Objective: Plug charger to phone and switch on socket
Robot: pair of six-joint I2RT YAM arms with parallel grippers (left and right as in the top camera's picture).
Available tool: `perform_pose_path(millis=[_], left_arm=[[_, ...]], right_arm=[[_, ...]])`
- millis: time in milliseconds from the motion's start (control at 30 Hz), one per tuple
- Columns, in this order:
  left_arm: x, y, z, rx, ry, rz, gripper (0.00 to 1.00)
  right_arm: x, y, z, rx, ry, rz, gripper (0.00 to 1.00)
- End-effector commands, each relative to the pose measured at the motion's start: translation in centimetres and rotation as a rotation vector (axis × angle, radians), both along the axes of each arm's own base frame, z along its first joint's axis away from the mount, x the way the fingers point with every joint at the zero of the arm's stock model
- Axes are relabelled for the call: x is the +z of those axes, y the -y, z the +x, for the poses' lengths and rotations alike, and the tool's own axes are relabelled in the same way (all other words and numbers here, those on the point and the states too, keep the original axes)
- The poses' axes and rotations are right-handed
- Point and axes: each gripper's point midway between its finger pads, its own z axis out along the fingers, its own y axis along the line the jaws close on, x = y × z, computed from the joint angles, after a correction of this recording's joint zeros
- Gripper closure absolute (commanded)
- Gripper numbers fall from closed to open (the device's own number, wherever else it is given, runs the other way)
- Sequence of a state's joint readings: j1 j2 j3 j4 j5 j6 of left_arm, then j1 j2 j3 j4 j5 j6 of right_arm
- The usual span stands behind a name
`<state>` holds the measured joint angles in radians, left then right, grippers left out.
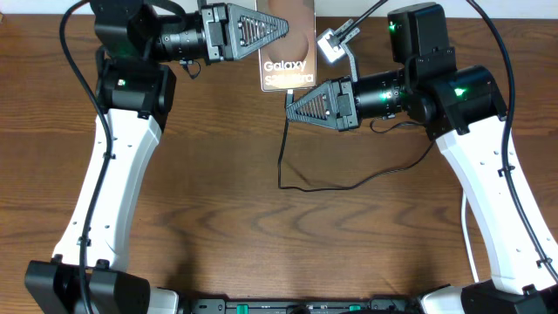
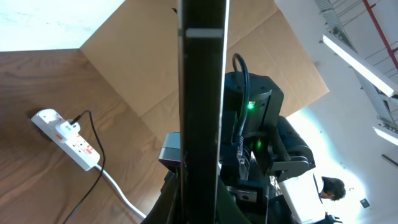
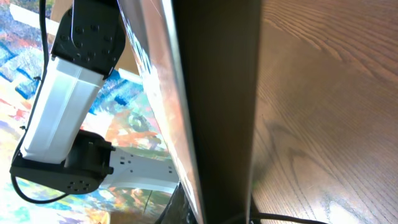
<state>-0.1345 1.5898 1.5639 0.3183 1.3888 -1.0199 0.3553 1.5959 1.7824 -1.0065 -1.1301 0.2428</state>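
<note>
Brown wood-grain table carries the whole setup, and the phone near its far edge serves as the reference point. The left arm, white with black joints, reaches in from the phone's left. The right arm comes in from its right and below.

The phone is a brownish slab with white "Galaxy S25 Ultra" lettering facing the overhead camera. The left gripper overlaps the phone's upper part with its jaws closed onto the slab. In the left wrist view the phone appears edge-on as a dark vertical bar down the middle of the frame.

The right gripper sits just below the phone's lower edge, pointing left, with its jaws closed. In the right wrist view the phone's dark edge fills the centre.

The white power strip lies on the table, out of the overhead camera's sight. The left wrist view shows its red marks, a white plug with a black cable and a white cord.

The charger, a thin black cable, runs down from the right gripper's tip below the phone, then loops right across the table. Whether the gripper pinches its connector cannot be made out.
</note>
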Motion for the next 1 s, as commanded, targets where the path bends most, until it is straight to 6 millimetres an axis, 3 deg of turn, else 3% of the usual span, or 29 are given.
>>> perform_pose_path(millis=[0,600,967], left_arm=[[0.7,0.1,-0.7,-0.017,0.049,0.0,0.93],[0.8,0.1,-0.6,-0.011,0.048,-0.001,0.93],[0.8,0.1,-0.6,-0.011,0.048,-0.001,0.93]], right_arm=[[0.7,-0.5,-1.2,0.05,0.016,0.027,0.99],[0.4,-0.4,-1.6,0.062,0.016,0.018,0.99],[1.3,-0.7,-1.5,0.088,0.054,0.064,0.99]])
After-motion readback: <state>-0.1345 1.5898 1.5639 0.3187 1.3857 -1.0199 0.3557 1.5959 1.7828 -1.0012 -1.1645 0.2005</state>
